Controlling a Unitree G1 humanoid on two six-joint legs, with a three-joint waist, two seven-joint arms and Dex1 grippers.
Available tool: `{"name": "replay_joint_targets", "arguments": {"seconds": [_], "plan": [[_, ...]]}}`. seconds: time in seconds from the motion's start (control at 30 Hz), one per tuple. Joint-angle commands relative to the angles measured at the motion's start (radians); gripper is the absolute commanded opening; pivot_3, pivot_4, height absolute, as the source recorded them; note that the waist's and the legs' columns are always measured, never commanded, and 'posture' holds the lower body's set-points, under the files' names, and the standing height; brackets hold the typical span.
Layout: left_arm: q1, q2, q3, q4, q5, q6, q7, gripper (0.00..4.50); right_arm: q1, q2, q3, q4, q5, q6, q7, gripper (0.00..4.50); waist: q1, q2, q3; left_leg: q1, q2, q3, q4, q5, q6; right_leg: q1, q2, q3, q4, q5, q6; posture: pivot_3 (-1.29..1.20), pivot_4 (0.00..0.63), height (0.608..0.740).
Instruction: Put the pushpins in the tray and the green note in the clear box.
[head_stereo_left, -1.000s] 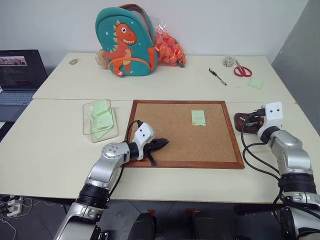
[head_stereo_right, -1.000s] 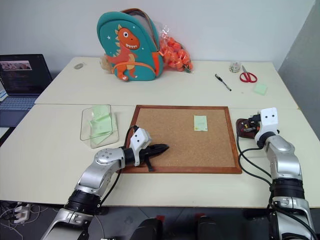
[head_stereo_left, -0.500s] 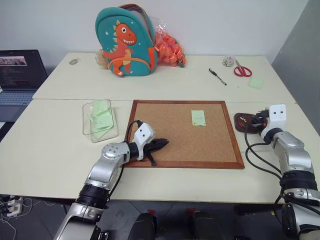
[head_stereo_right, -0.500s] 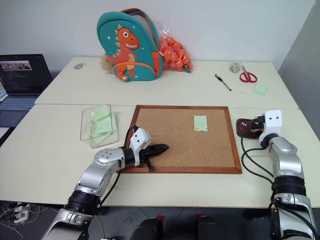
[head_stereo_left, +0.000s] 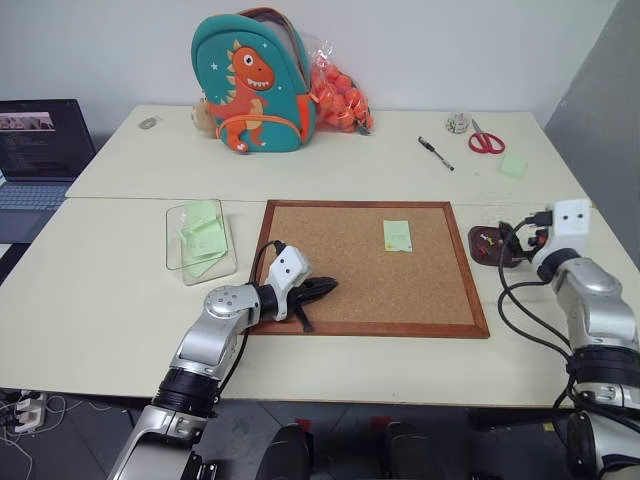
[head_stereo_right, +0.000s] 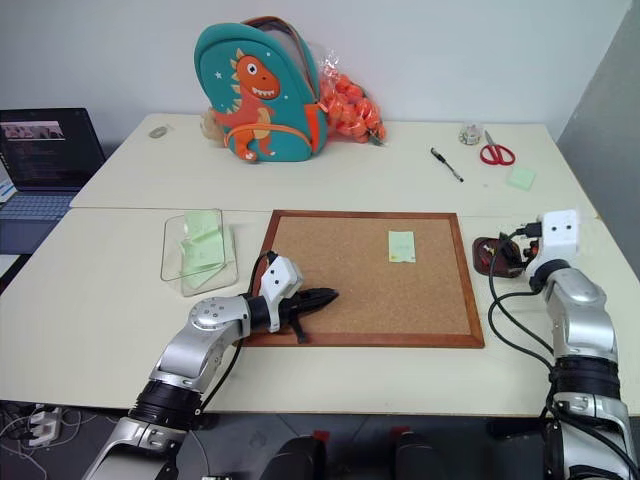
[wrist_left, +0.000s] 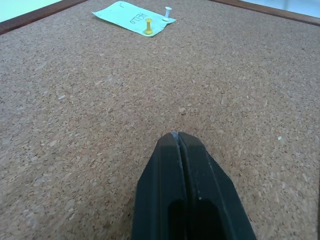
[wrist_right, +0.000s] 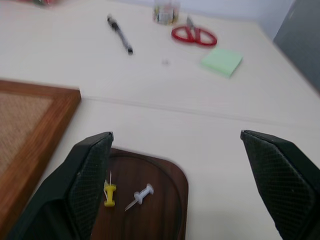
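Left tool (wrist_left: 178, 136), pressed together, rests on the near left of the cork board (head_stereo_left: 340, 300). Right tool (wrist_right: 175, 150), spread wide, hangs over the tray (wrist_right: 160, 200), which holds several pushpins (wrist_right: 140, 195). Farther off, two more pin the green note (head_stereo_left: 397, 235). Clear box (head_stereo_left: 200, 241) sits left of the board.

Counts as I see them. Pushpins: two (wrist_left: 149, 26) stuck in one green note (wrist_left: 134, 18) on one cork board (head_stereo_left: 350, 265), and several (wrist_right: 109, 192) lying in one tray (wrist_right: 165, 200). One clear box (head_stereo_left: 178, 245) holding green paper slips, number unclear. One green pad (wrist_right: 222, 61), one pair of scissors (wrist_right: 194, 35), one pen (wrist_right: 120, 40), one backpack (head_stereo_left: 252, 80), one bag of orange balls (head_stereo_left: 338, 97), one laptop (head_stereo_left: 40, 150)
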Motion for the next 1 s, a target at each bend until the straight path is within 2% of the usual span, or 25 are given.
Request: {"name": "replay_joint_targets", "arguments": {"seconds": [0.03,0.2,0.3,0.47,1.0], "plan": [[0.029,0.006,-0.025,0.013,0.014,0.012,-0.003,0.00,0.062,0.019,0.026,-0.259,0.118,0.092,0.089,4.20,0.000,0.000,0.000,0.000,0.000,0.000,0.000,0.000,0.000,0.000,0.000,0.000,0.000,0.000,0.000,0.00,0.150,0.740],[0.024,0.005,-0.027,0.021,0.016,0.011,-0.008,0.00,0.093,0.075,0.114,-0.340,0.116,0.103,0.103,4.20,-0.002,0.001,-0.001,0.001,0.000,0.000,0.001,0.000,0.000,0.001,0.000,0.000,0.000,0.000,0.000,0.00,0.150,0.740],[0.019,0.003,-0.031,0.026,0.018,0.008,-0.011,0.00,0.074,0.153,0.198,-0.305,0.088,0.089,0.080,4.20,-0.001,0.001,-0.001,0.000,0.000,0.000,0.001,0.000,0.000,0.001,0.000,0.000,0.000,0.000,0.000,0.00,0.150,0.740],[0.016,0.002,-0.036,0.028,0.019,0.005,-0.015,0.00,0.041,0.228,0.248,-0.206,0.042,0.037,0.055,4.20,-0.001,0.002,-0.001,0.000,-0.001,-0.001,0.000,0.000,0.000,0.000,0.000,-0.001,0.000,0.000,0.000,0.00,0.150,0.740],[0.026,0.006,-0.042,0.018,0.016,0.005,-0.018,0.00,0.008,0.273,0.287,-0.070,-0.001,-0.047,0.082,4.20,0.000,0.002,-0.001,0.000,-0.001,-0.001,0.000,0.000,0.000,0.000,0.000,-0.001,0.000,0.000,0.000,0.00,0.150,0.740]]}}
